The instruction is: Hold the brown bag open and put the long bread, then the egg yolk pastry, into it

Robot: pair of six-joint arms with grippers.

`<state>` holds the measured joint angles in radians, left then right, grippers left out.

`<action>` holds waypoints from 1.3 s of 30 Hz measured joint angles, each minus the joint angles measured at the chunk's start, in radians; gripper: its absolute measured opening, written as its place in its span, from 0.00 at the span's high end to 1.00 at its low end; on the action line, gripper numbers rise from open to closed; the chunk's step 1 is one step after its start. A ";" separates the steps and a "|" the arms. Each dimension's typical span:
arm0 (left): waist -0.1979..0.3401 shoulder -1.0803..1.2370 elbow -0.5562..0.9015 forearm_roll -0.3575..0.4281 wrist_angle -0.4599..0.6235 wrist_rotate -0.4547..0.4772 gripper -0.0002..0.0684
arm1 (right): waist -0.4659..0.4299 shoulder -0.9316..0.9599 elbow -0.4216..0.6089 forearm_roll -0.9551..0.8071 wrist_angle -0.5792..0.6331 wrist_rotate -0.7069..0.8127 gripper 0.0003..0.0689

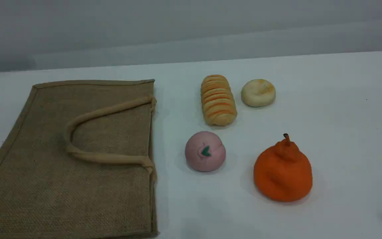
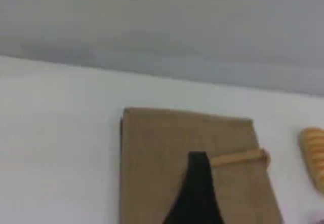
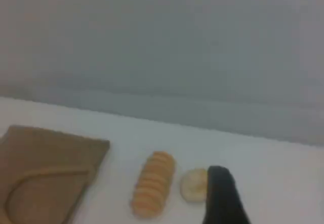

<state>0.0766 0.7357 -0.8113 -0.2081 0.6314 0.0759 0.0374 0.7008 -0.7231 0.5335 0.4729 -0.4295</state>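
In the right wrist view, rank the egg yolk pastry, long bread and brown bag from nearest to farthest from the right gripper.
1. Egg yolk pastry, beside the fingertip of the right gripper.
2. Long bread, just left of it.
3. Brown bag, far left.

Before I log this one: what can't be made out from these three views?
- Brown bag: scene view's bottom and left edges cut it off; lies flat, inside hidden.
- Left end effector: one dark fingertip visible, bottom edge crops the rest.
- Right end effector: likewise cropped; fingertip partly covers the egg yolk pastry.
- Long bread: cut by left wrist view's right edge.
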 joint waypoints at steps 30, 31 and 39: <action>-0.110 1.042 -0.121 -0.214 -0.177 0.010 0.20 | 0.003 0.710 -0.014 0.701 -0.029 -0.515 0.46; -0.110 1.059 -0.129 -0.214 -0.186 0.008 0.20 | 0.003 0.710 -0.014 0.701 -0.029 -0.515 0.46; -0.110 1.205 -0.277 -0.211 -0.093 -0.009 0.20 | 0.003 0.710 -0.014 0.705 -0.019 -0.515 0.46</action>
<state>-0.0338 1.9402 -1.0880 -0.4195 0.5385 0.0674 0.0406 1.4113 -0.7369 1.2381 0.4542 -0.9448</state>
